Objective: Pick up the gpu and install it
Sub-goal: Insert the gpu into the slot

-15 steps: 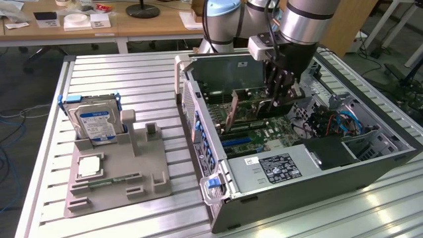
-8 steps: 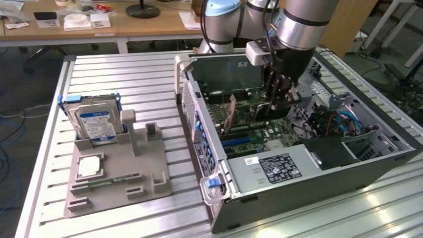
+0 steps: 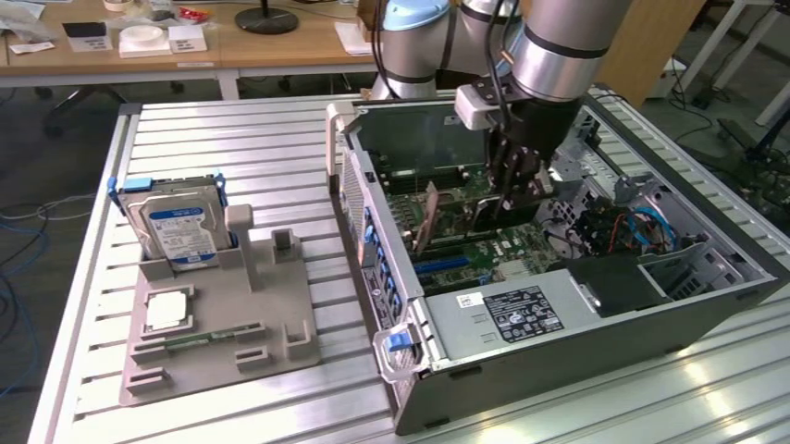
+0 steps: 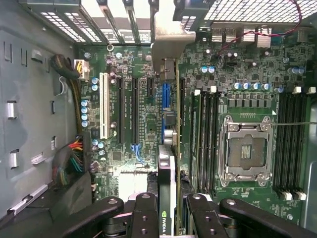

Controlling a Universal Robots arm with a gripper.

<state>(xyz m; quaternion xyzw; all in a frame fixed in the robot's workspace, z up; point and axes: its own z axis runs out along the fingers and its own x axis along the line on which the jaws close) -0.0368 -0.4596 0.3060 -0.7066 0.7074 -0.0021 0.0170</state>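
- The gpu (image 4: 166,198) stands on edge inside the open computer case (image 3: 593,324), over the motherboard (image 4: 247,74). Its pale bracket (image 4: 168,34) reaches the slotted rear wall.
- The gripper (image 4: 171,208) pinches the card between its fingers (image 4: 146,210), one on each face, at the end away from the bracket.
- From the exterior view the card (image 3: 427,217) looks slightly tilted, and whether its lower edge has entered a slot cannot be told.
- It probably needs to be upright and in line with its slot before any push; a lean risks jamming one corner.
- The bracket should probably slide into its rear opening as the card descends.
- The long black slots (image 4: 133,109) and the memory slots (image 4: 204,139) lie just beside the card, so sideways drift should be kept small.
- Pressure is best straight down and even.
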